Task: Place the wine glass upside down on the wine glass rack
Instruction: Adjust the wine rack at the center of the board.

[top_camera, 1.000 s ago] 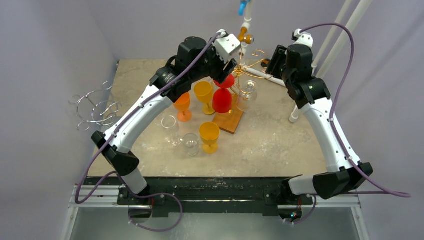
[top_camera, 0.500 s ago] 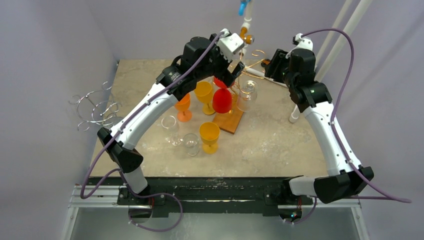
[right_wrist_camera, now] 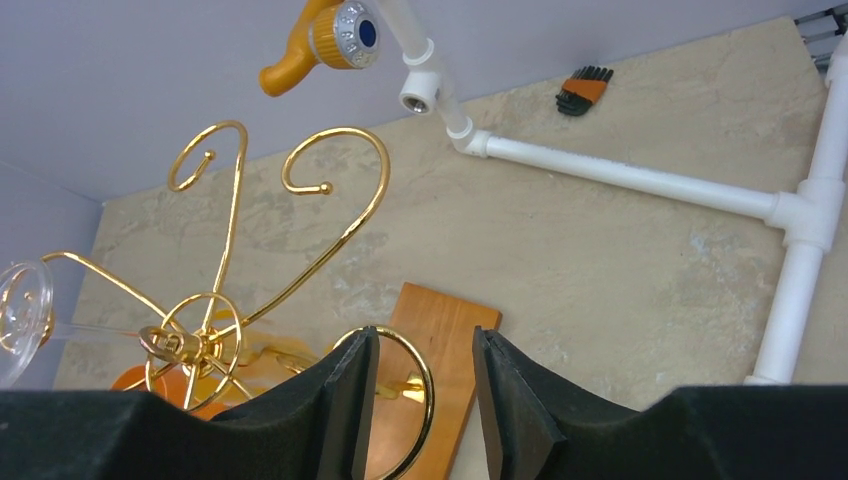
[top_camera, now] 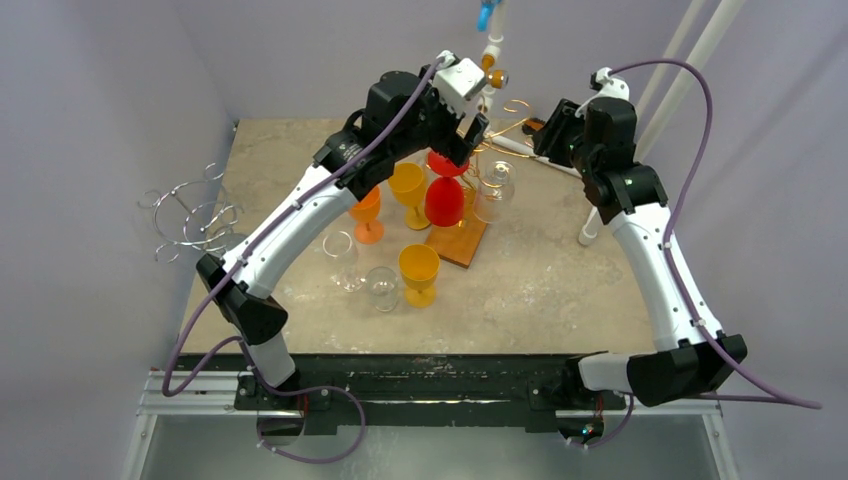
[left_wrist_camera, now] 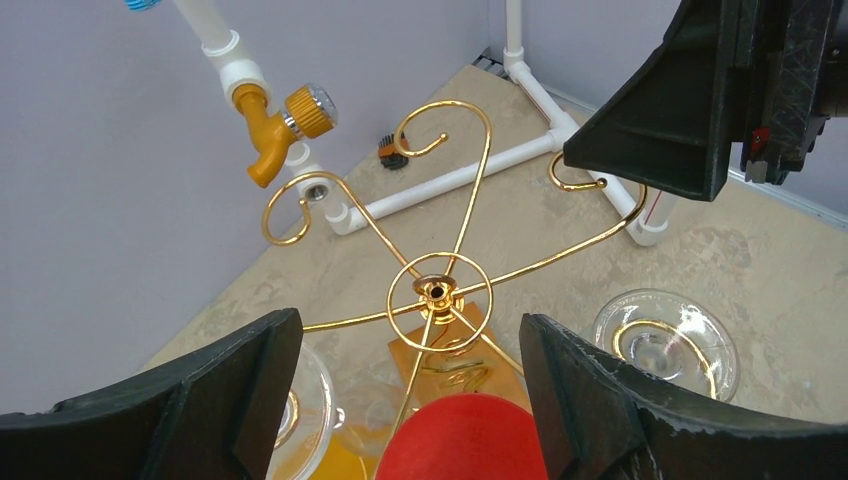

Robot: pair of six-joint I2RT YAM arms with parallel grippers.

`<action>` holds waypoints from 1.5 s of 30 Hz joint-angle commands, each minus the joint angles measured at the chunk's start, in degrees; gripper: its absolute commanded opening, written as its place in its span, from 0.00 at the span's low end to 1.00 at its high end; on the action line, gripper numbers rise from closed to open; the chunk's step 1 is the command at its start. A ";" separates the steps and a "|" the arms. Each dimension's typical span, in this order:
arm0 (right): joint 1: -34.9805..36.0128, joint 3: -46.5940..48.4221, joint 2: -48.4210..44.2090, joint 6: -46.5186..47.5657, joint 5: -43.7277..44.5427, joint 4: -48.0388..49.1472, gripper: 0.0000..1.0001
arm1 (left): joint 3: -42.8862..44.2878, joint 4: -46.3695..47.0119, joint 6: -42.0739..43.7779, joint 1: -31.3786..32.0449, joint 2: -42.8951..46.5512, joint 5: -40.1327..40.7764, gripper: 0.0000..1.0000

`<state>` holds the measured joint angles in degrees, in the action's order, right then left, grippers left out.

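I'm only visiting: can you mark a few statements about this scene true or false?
1. The red wine glass hangs upside down on the gold rack. True.
2. The left gripper is clamped on the red wine glass. False: its jaws stand wide open.
3. A clear glass also hangs on the gold rack. True.
4. Only clear glasses stand on the table. False: a yellow glass and an orange glass stand there too.

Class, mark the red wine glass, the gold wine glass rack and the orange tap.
red wine glass (top_camera: 444, 203): top external view, bowl.
gold wine glass rack (left_wrist_camera: 437, 290): left wrist view, central hub.
orange tap (right_wrist_camera: 293, 55): right wrist view, spout.
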<state>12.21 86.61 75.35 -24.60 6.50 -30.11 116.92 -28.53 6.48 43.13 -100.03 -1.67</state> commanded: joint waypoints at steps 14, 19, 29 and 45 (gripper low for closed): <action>-0.49 -6.54 -3.90 -2.39 -2.56 4.82 0.34 | 4.07 0.94 -4.16 -0.12 -4.66 0.93 0.79; -0.46 -7.79 -5.48 -2.05 -2.83 6.45 0.27 | 5.28 1.26 -4.54 -0.11 -5.97 1.26 0.77; -0.52 -9.51 -7.39 -1.64 -3.83 7.19 0.14 | 5.62 1.55 -3.59 -0.13 -6.85 1.50 0.70; -0.24 -14.66 -12.20 -6.94 -1.32 7.39 0.10 | 5.89 1.08 -4.59 -0.10 -6.33 -1.69 0.58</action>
<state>11.55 73.23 64.93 -30.20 6.48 -23.00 120.70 -27.88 5.10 43.13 -107.15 -2.31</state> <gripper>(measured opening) 0.188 0.589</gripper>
